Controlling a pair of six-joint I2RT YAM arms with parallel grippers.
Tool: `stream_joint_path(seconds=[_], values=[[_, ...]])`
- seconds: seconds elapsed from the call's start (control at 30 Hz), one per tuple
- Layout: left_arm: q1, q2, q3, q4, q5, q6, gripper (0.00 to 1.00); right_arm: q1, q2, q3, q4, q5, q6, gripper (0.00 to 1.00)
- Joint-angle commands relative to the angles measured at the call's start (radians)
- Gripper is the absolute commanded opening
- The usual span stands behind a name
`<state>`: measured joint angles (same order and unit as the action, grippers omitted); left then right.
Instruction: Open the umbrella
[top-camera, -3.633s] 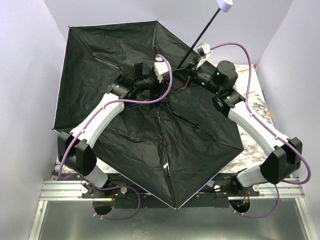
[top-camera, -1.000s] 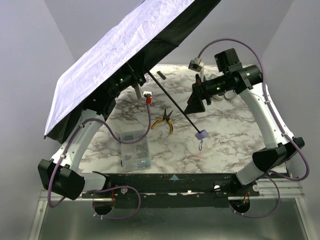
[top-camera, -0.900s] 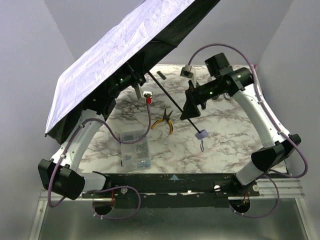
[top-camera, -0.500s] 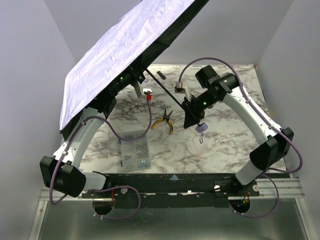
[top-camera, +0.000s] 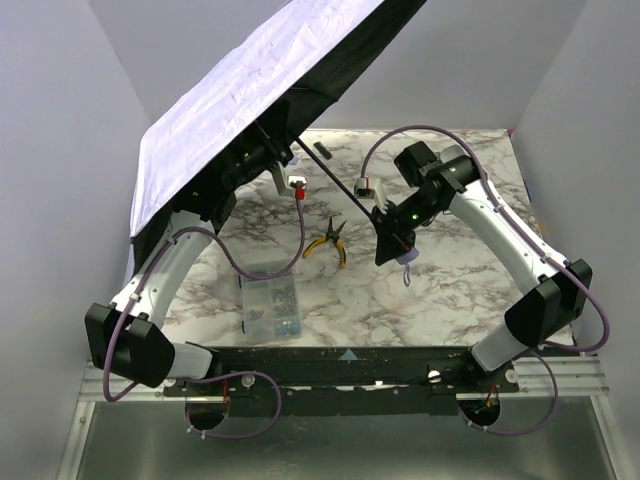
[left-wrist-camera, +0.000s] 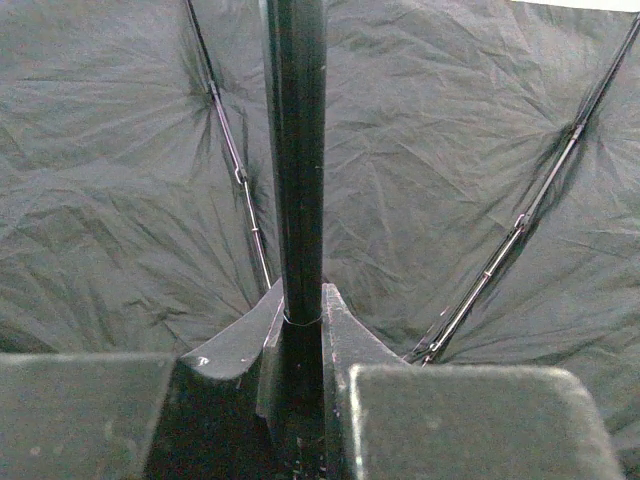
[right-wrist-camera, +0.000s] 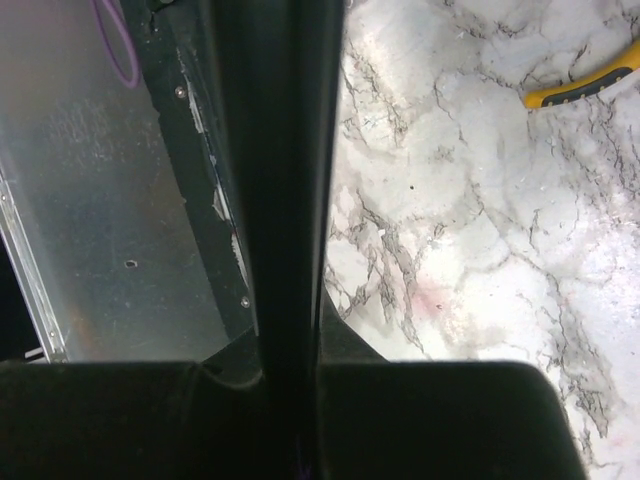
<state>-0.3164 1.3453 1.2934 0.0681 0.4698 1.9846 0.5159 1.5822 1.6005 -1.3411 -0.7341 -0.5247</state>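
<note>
Swinging in since a second ago, the right pincer (top-camera: 390, 240) has clamped the thin black shaft (top-camera: 340, 185) just beside the small lavender handle (top-camera: 405, 261). The opened pale lavender folding umbrella (top-camera: 250, 90) tilts over the marble table's (top-camera: 460, 290) far left.

Left wrist: the left pincer (left-wrist-camera: 300, 325) is nipped on that shaft under the black lining (left-wrist-camera: 120, 180).

Right wrist: the grip looks closed, though it is blurred.

Arms pulling askew could bend the shaft.

Pale lavender walls (top-camera: 60, 120) enclose a white marble-patterned table (top-camera: 455, 300).

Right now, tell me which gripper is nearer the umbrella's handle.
Right. The right gripper clamps the shaft just above the handle; the left gripper grips the shaft far up, under the canopy.
</note>
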Motion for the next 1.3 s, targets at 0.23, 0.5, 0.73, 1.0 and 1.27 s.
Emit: stream_joint_path(seconds=[0.23,0.5,0.73,1.0,1.27], values=[[0.107,0.035,0.007,0.186,-0.152,-0.011,0.06,0.006,-0.051,-0.042,-0.078,0.04,-0.031,0.0],[0.168,0.067,0.015,0.258,-0.206,-0.003,0.11,0.006,-0.08,-0.095,-0.079,0.045,-0.019,0.0],[0.216,0.089,0.028,0.284,-0.224,0.0,0.15,0.006,-0.093,-0.133,-0.078,0.074,-0.018,0.0],[0.258,0.104,0.039,0.301,-0.244,0.006,0.16,0.006,-0.115,-0.187,-0.078,0.1,-0.02,0.0],[0.277,0.149,0.091,0.324,-0.292,0.005,0.18,0.006,-0.131,-0.215,-0.078,0.114,-0.031,0.0]])
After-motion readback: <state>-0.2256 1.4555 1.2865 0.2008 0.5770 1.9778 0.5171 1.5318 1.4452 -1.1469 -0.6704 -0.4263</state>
